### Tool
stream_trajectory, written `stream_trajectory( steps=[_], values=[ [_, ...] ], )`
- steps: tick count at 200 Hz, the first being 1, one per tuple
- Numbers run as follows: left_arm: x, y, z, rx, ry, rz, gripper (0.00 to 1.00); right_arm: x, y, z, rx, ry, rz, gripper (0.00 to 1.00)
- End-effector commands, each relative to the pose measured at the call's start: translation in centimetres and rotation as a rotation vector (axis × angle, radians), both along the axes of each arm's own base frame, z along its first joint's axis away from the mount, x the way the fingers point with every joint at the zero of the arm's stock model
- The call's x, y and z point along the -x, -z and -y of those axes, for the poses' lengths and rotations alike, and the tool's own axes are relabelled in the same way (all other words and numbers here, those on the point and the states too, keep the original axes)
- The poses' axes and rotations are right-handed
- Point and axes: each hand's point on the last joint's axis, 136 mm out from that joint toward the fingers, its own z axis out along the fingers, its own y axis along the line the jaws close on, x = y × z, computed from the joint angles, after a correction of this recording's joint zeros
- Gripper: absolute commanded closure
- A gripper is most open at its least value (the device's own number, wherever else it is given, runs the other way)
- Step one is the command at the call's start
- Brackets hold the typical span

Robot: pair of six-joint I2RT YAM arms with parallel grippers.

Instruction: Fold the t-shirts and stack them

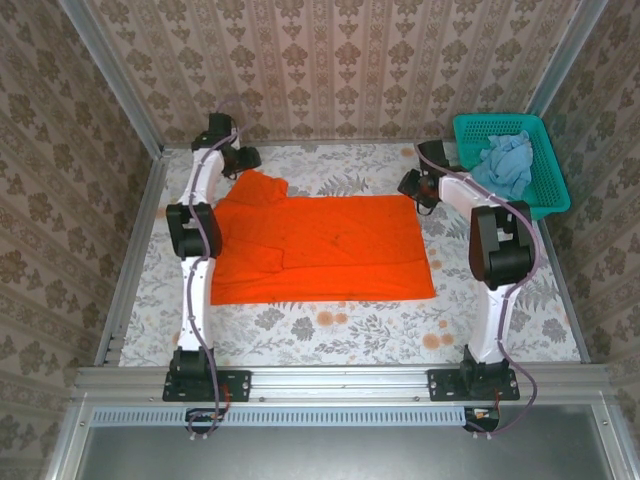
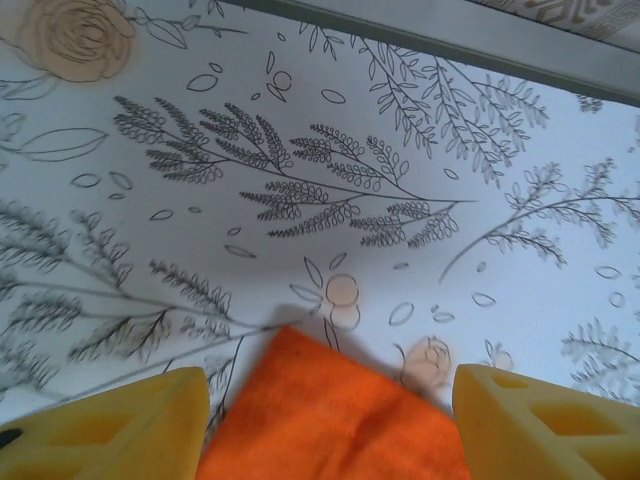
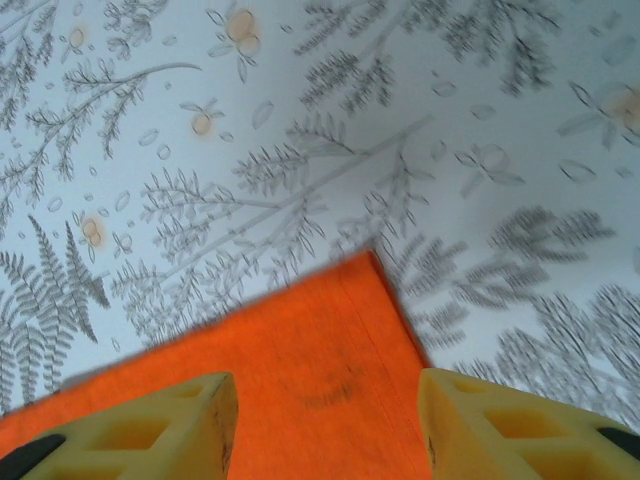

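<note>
1. Table (image 1: 350, 330), covered in a floral print, carries everything; patterned walls (image 1: 330, 60) close it in on three sides.
2. Orange shirt (image 1: 330, 245) lies flat at the table's middle-left, its long axis running left to right. A straight edge faces right, and a rumpled flap sticks out at the far-left corner. The left arm (image 1: 195, 225) crosses above its left edge.
3. Basket (image 1: 553, 190), teal mesh, sits in the far-right corner, well apart from the orange shirt, with the right arm (image 1: 500, 245) between them.
4. Blue shirt (image 1: 505, 165) lies crumpled inside the basket.
5. Left gripper (image 2: 330, 400) hovers at the orange shirt's far-left flap. Its fingers stand well apart with the cloth tip between them, and nothing is clamped.
6. Right gripper (image 3: 325, 410) sits over the shirt's far-right corner. Its fingers are spread and the corner lies between them, ungripped.
</note>
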Motion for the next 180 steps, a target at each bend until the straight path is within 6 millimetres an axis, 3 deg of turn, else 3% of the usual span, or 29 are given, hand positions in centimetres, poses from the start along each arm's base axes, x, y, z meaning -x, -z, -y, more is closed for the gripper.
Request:
stream_trajectory(
  steps=[1, 63, 94, 136, 180],
  values=[
    [-1.6, -1.3, 1.0, -0.012, 0.017, 0.087, 0.34, -1.0, 1.0, -0.5, 0.025, -0.035, -0.022, 0.47],
    [-0.1, 2.4, 0.9, -0.063, 0.023, -0.009, 0.44, -1.6, 2.3, -0.6, 0.026, -0.041, -0.045, 0.48],
    [0.9, 3.0, -0.3, -0.133, 0.011, -0.056, 0.43, -1.6, 2.7, -0.6, 0.025, -0.034, -0.055, 0.48],
    [1.5, 4.0, -0.4, -0.12, 0.0, -0.093, 0.53, -1.6, 3.3, -0.2, 0.035, -0.016, -0.075, 0.48],
    [1.0, 3.5, -0.8, -0.112, -0.015, -0.073, 0.6, -1.5, 3.6, 0.1, 0.039, -0.011, -0.086, 0.48]
  ],
)
